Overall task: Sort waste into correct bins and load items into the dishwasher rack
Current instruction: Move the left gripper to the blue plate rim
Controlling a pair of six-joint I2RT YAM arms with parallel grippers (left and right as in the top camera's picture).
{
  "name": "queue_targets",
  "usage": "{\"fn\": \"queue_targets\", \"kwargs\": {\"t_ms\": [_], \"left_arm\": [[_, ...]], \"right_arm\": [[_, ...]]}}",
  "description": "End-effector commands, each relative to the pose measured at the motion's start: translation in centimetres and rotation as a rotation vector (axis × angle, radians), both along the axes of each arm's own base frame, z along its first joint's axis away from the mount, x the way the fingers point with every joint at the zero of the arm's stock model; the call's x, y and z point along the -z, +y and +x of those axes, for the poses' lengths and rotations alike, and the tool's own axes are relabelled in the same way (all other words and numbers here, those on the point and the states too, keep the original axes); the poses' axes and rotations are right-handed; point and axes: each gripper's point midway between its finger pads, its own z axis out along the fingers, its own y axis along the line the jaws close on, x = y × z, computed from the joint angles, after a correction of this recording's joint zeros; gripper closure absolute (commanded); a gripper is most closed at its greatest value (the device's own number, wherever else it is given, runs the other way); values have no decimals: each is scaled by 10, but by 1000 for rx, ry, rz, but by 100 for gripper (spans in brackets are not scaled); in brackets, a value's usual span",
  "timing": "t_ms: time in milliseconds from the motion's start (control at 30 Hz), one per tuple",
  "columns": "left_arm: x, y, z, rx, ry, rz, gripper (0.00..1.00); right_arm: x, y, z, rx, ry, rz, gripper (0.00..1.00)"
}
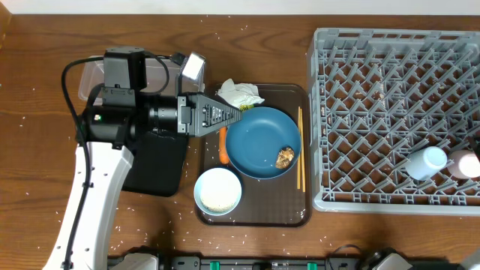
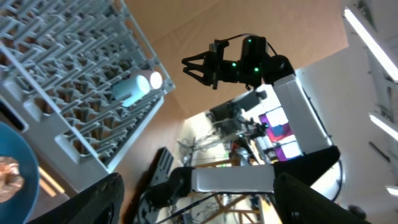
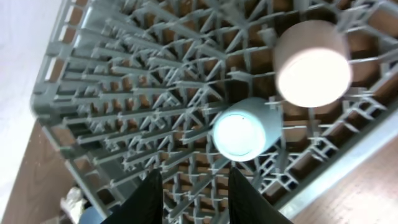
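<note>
Left gripper (image 1: 238, 112) hangs wide open, empty, over left edge of brown tray (image 1: 277, 201), beside crumpled tissue (image 1: 240, 94) and blue plate (image 1: 259, 142). Right gripper (image 3: 193, 182) part-open, empty, above right edge of rack (image 1: 375, 90); blue cup (image 3: 245, 127), pink cup (image 3: 311, 59) sit there.

The left arm (image 1: 112, 120) covered most of the black tray (image 1: 161, 169) and part of the clear tub (image 1: 86, 75), so what lay inside them could not be made out from above. The left gripper (image 1: 236, 114) hid the upper end of the carrot piece (image 1: 223, 154). The dishwasher rack (image 1: 375, 90) ran off the right edge, which also clipped the pink-lined cup (image 1: 466, 163). In the left wrist view only a sliver of the blue plate (image 2: 18, 199) showed (the brown lump (image 2: 7, 177) was cut off there too). Rice grains (image 1: 218, 196) in the white bowl (image 1: 196, 191) merged into one pale patch.
</note>
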Motion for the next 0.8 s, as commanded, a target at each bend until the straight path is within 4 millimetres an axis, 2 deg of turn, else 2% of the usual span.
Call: {"fn": "queue_targets", "kwargs": {"t_ms": [0, 100, 233, 333, 433, 567, 600, 633, 667, 700, 767], "left_arm": [[-5, 6, 2, -118, -103, 99, 22], [2, 26, 17, -342, -184, 279, 22], [16, 73, 26, -658, -184, 518, 22], [30, 101, 21, -785, -150, 657, 22], [51, 118, 14, -825, -75, 768, 22], [81, 125, 8, -793, 46, 869, 22], [86, 124, 8, -777, 68, 875, 17], [89, 121, 8, -757, 87, 872, 3], [93, 119, 9, -740, 104, 870, 2], [96, 117, 10, -729, 116, 868, 2], [101, 115, 14, -716, 133, 871, 2]], "right_arm": [[-14, 31, 17, -157, -114, 54, 69], [-35, 55, 25, -271, -233, 75, 66], [-66, 89, 29, -451, -382, 33, 61], [-80, 114, 30, -590, -446, -39, 51], [-88, 142, 30, -711, -486, -64, 50], [-90, 179, 30, -856, -508, -50, 46], [-91, 187, 30, -888, -513, -49, 44], [-91, 195, 30, -920, -518, -48, 44], [-91, 203, 30, -955, -524, -48, 41], [-91, 210, 30, -983, -528, -50, 36], [-90, 224, 30, -1036, -527, -59, 19]]}}
